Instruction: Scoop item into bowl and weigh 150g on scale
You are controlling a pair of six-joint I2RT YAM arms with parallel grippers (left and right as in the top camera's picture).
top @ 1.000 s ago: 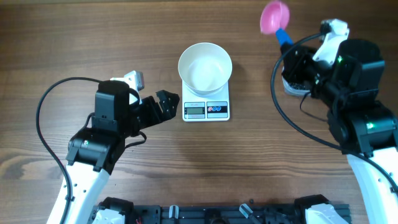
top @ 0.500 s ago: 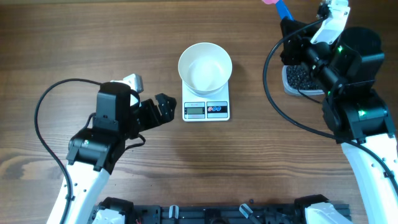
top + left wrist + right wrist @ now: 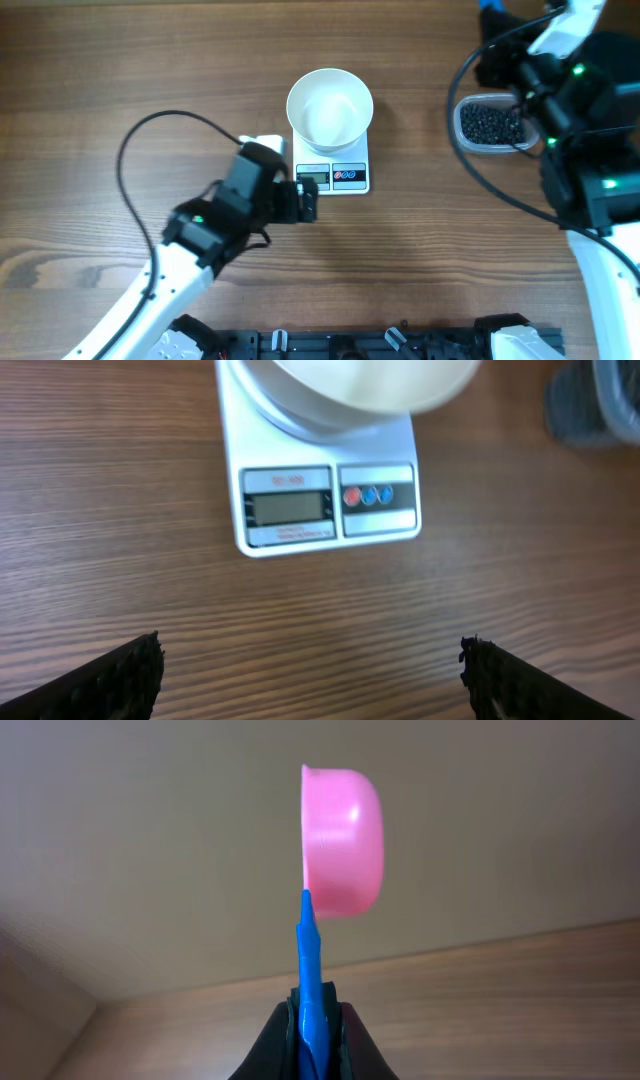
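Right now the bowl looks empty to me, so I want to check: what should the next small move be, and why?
Probably bring the left gripper to the scale's buttons. The right hand is shut on the scoop's blue handle with the pink cup tipped on edge, the bowl on the scale holds nothing, and the black beads lie in the tub.
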